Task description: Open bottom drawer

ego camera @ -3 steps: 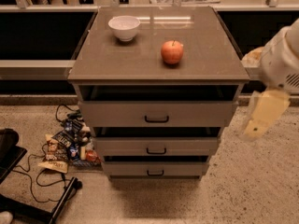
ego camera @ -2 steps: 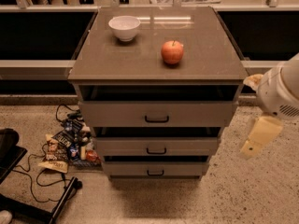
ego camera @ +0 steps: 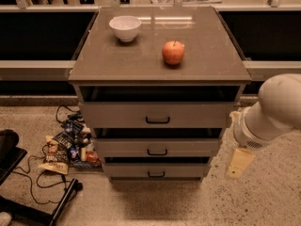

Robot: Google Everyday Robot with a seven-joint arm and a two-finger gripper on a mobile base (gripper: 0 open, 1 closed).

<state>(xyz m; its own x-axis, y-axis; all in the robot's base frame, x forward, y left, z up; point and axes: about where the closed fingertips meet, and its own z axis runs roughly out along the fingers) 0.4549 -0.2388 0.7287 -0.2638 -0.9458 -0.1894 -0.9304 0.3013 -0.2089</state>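
Observation:
The grey cabinet stands in the middle with three drawers. The bottom drawer is the lowest, a shallow grey front with a small black bar handle. It sits about flush with the middle drawer above it. The taller top drawer is above both. My arm comes in from the right. My gripper hangs low at the cabinet's right side, level with the bottom drawer and apart from it.
A white bowl and a red apple sit on the cabinet top. Snack packets and cables lie on the floor at the left. A black stand base is at the lower left. Speckled floor lies in front.
My arm and gripper have moved down and a little left beside the cabinet. The drawers, bowl and apple have not moved.

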